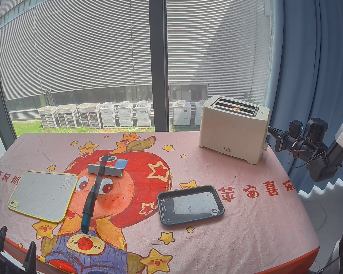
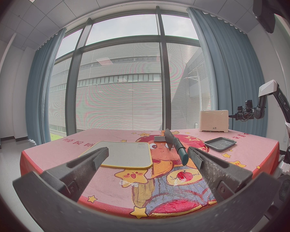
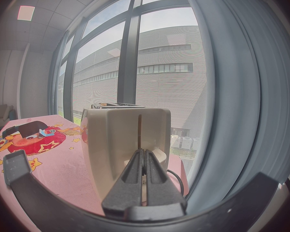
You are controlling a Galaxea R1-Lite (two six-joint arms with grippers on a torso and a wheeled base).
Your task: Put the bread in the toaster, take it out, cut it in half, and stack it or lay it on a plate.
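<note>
- The toaster (image 1: 234,128) stands in the upper right of the head view, at the far side of the desk (image 1: 255,225).
- A bit of brown shows down in its top slot. I think that is the bread (image 1: 235,107), so the first step, putting it in, looks done.
- The right jaws are pressed shut with nothing between them. They sit right at the narrow side of the toaster, by the slit where the push-down handle runs. I cannot tell if they touch the handle.
- My guess is that the job is at the toasting step: either the handle is being pushed, or the bread is getting warm.
- The left jaws are wide open and hold nothing. They hang low in the lower left of the head view, by the front edge of the desk.
- The cutting board (image 1: 43,195) lies at the left of the frame with nothing on it.
- The knife (image 1: 94,193) lies just to the right of the board. Its blade rests on a small grey block (image 1: 110,170), and its dark handle points to the front.
- The dark plate (image 1: 190,205) lies in the lower middle, and no bread is on it.
- Left to do: take the bread out, carry it to the board, cut it in half, and put the halves on the plate. Most of the job is ahead.
</note>
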